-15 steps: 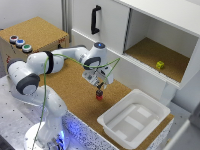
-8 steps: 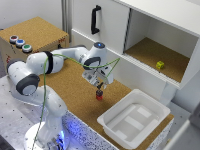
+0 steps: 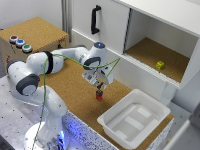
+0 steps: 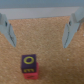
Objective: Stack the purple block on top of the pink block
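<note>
Gripper (image 3: 101,85) hangs just above the purple block (image 3: 99,92), which sits on the pink block (image 3: 99,97); fingers (image 4: 7,27) spread wide, w/ bare cork between them in the wrist view. Cork table (image 3: 75,90) open around the stack toward the exterior view's left. White tub (image 3: 131,120) blocks the exterior view's right, near the stack. Cabinet (image 3: 112,30) walls off the far side; its open shelf holds a yellow-green cube (image 3: 159,65).

Soft, even indoor light, faint shadows, no glare; both views blurry, wrist view most
</note>
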